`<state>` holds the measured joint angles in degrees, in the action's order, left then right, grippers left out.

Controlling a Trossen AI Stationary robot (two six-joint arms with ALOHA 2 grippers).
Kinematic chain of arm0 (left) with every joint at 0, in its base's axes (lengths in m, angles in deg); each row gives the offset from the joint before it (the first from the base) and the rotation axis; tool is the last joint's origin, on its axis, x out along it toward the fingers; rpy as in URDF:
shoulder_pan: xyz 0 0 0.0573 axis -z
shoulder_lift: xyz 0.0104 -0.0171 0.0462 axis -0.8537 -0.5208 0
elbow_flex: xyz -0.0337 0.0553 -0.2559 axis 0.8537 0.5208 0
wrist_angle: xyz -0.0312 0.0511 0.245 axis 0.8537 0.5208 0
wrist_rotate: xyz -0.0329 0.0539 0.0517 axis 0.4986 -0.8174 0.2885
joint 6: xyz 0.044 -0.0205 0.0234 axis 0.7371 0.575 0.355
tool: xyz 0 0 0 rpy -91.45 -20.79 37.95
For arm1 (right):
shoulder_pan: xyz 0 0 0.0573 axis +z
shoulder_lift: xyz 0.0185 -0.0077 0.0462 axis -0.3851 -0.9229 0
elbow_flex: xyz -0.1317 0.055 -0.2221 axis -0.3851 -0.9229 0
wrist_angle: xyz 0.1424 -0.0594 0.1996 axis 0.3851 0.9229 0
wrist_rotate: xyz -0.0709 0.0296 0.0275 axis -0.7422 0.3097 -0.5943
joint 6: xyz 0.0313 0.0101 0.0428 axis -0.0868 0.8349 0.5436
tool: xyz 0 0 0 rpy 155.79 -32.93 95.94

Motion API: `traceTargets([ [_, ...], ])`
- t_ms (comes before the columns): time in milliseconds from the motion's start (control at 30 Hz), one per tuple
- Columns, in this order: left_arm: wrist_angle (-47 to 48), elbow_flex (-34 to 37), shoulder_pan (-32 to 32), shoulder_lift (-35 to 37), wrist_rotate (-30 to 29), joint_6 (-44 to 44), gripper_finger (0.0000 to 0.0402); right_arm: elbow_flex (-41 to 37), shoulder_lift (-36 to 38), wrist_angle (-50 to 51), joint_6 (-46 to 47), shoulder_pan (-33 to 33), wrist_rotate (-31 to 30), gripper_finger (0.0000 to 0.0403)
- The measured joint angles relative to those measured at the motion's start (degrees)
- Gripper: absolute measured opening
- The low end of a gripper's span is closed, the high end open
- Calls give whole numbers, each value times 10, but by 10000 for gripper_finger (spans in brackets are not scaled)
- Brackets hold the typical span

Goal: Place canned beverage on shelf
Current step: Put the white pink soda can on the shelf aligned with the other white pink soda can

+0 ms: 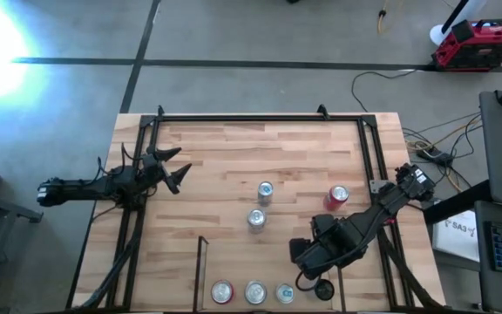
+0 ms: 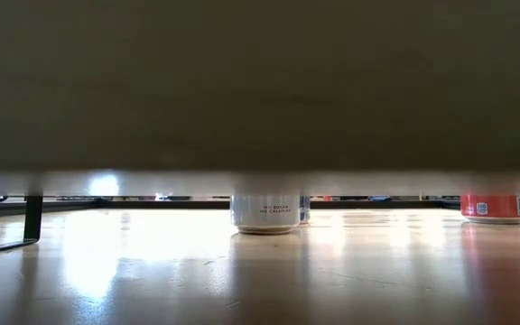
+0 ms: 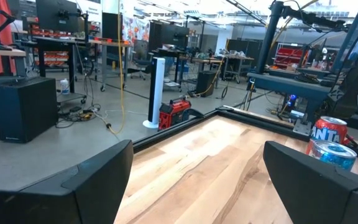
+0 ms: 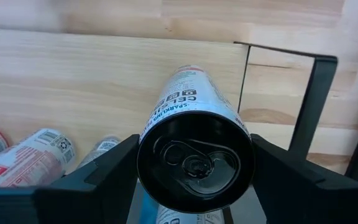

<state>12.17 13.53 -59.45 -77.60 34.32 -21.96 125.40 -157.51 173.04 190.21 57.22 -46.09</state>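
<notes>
My right gripper (image 1: 319, 281) is shut on a white can with a black lid (image 4: 194, 163), over the right end of the shelf (image 1: 234, 266) at the table's near edge. The shelf is a small bay between two thin black rails (image 4: 312, 106). Three cans stand in it: red-topped (image 1: 222, 292), silver (image 1: 255, 292) and blue-topped (image 1: 284, 293). Two silver cans (image 1: 265, 192) (image 1: 255, 218) and a red can (image 1: 338, 196) stand upright mid-table. My left gripper (image 1: 178, 168) is open and empty at the table's left side. My right gripper pinches the can's side wall just below its black lid (image 4: 143, 146) between its two fingers. The fingers (image 4: 104, 171) come slanting down from the table's far right side. The can is about upright with its lid up. Whether its bottom (image 4: 188, 71) stands on the shelf floor does not show.
The large black frame (image 1: 251, 116) runs around the tabletop. The low view is mostly blocked by a dark blurred band. Below it show a white can (image 2: 264, 214), the red can (image 2: 495, 208) and a black post (image 2: 32, 221). Bare wood lies at the far middle.
</notes>
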Motion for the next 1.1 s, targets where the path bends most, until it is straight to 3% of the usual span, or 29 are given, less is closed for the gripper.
traceTargets([
  [267,0,0,0,0,0,0,346,0,0,-2,3,0,5,268],
  [667,0,0,0,0,0,0,346,0,4,-6,6,0,23,331],
  [900,0,0,0,0,0,0,346,0,28,8,5,0,47,364],
  [1100,0,0,0,0,0,0,346,0,70,47,30,-1,22,366],
])
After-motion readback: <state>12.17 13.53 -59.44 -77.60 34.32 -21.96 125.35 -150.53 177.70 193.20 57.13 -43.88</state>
